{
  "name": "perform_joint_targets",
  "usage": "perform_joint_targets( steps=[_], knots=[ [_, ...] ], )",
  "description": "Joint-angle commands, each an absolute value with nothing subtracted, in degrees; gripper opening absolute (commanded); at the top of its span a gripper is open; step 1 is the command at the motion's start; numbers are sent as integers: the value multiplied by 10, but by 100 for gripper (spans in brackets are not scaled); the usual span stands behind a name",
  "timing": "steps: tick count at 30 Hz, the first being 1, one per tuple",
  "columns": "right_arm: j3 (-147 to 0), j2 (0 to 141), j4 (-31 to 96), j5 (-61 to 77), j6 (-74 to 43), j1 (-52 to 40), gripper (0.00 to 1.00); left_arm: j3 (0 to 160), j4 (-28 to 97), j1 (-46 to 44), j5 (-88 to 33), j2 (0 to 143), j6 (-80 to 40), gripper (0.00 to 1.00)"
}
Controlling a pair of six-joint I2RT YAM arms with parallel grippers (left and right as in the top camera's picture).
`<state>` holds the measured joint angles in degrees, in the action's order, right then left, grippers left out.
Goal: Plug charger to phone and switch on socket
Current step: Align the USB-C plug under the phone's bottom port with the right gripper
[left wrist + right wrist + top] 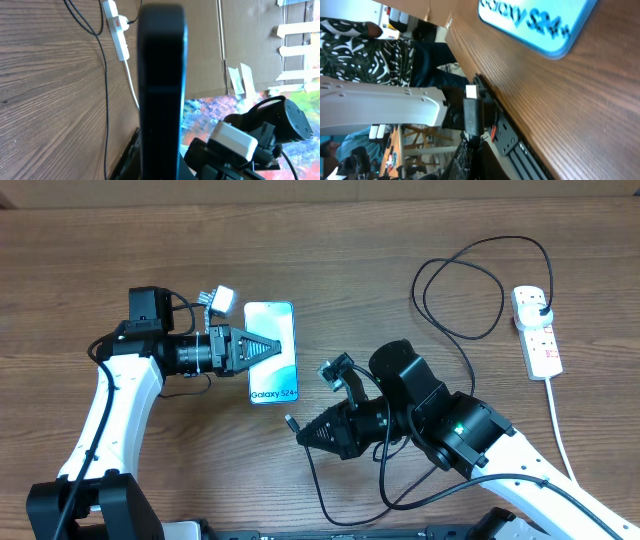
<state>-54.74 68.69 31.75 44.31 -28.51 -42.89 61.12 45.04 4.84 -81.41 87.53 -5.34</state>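
Note:
The phone [272, 352] is held above the table, near its middle, with its blue screen up, reading "Galaxy S24". My left gripper [262, 348] is shut on its left long edge. In the left wrist view the phone [161, 75] is a dark upright bar between the jaws. My right gripper [304, 435] is shut on the charger's connector end [290, 422], just below and right of the phone's lower edge. The right wrist view shows the connector [471, 114] with its pale tip toward the phone [540, 20]. The black cable [462, 290] loops back to the plug [541, 308] in the socket [537, 330].
The socket's thick white lead [560, 420] runs down the right side toward the front edge. The socket also shows in the left wrist view [116, 27]. A black rail [512, 145] edges the table. A person in a patterned shirt [360, 55] stands beyond the table.

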Motion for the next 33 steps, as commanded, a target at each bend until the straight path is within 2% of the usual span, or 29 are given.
perform_joint_targets(
  steps=[1,6,9,12,21,33],
  knots=[
    [-548,682,332,453,-285,-431,4,612,448,45,-834,868,-42,4],
    [-548,682,332,451,-285,-437,4,612,443,45,-832,868,-113,4],
    [-548,682,297,441,-285,-448,4,612,442,45,-778,868,-227,4],
    [-548,682,288,383,-286,-457,4,612,441,44,-748,868,-289,4],
    [-548,682,283,225,-319,-481,4,612,395,44,-747,868,-298,4],
    [-548,683,271,206,-332,-487,4,612,320,17,-749,868,-309,4]
  ],
)
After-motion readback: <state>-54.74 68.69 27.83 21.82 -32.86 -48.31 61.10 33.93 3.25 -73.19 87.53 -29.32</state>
